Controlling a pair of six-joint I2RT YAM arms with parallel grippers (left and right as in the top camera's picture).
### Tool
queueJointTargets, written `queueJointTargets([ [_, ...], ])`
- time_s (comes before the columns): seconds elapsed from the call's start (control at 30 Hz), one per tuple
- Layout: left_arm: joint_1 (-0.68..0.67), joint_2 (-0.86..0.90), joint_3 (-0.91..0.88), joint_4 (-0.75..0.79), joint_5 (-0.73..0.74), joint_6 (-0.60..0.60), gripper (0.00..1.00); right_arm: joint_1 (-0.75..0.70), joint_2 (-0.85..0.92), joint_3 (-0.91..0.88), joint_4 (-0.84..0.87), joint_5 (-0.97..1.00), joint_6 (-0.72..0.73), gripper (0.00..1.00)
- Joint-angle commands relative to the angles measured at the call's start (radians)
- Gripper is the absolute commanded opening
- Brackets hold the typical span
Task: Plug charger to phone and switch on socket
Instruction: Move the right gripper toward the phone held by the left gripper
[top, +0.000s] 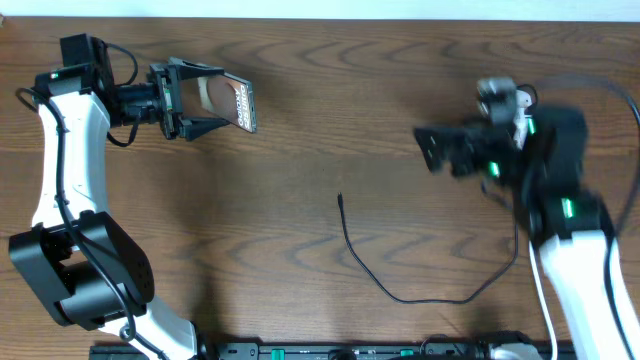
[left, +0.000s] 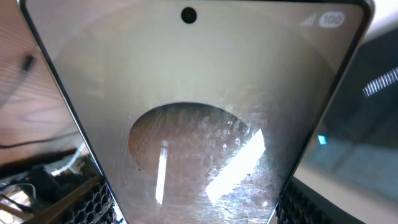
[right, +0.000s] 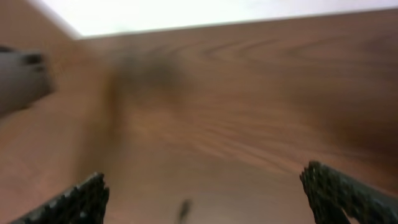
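While the left gripper (top: 213, 97) clamps the phone (top: 236, 103) by its long edges above the worktop's (top: 300, 60) far left, the right gripper (top: 428, 150) hangs wide open, empty. The charger (top: 370, 272) lies slack between them (light and floppy, I judge); best pinched just behind its stiffer plug tip (top: 340, 198).

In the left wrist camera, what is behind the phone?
Beside the phone, brown table shows on the left, with a small dark blur, perhaps the charger tip. Whatever lies directly behind is covered by the phone.
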Motion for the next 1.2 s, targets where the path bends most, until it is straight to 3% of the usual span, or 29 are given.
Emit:
queueJointTargets([
  [0.0, -0.001, -0.031, 0.007, -0.003, -0.117, -0.053, 0.07, 0.006, 0.172, 0.115, 0.033, -0.363, 0.007, 0.99],
  [0.07, -0.007, -0.031, 0.007, -0.003, -0.165, -0.072, 0.07, 0.009, 0.269, 0.146, 0.136, -0.465, 0.051, 0.99],
  [0.17, -0.026, -0.031, 0.007, -0.003, -0.246, -0.105, 0.07, 0.011, 0.38, 0.148, 0.318, -0.578, 0.254, 0.99],
  [0.23, -0.05, -0.031, 0.007, -0.002, -0.318, -0.137, 0.07, 0.02, 0.453, 0.148, 0.433, -0.586, 0.445, 0.99],
  [0.4, -0.1, -0.031, 0.007, -0.002, -0.44, -0.208, 0.07, 0.055, 0.558, 0.148, 0.573, -0.585, 0.612, 0.96],
  [0.7, -0.194, -0.031, 0.007, -0.001, -0.628, -0.327, 0.08, 0.16, 0.623, 0.148, 0.612, -0.531, 0.628, 0.99],
  [1.17, -0.315, -0.031, 0.007, 0.071, -0.65, -0.497, 0.07, 0.336, 0.623, 0.148, 0.613, -0.293, 0.723, 0.99],
])
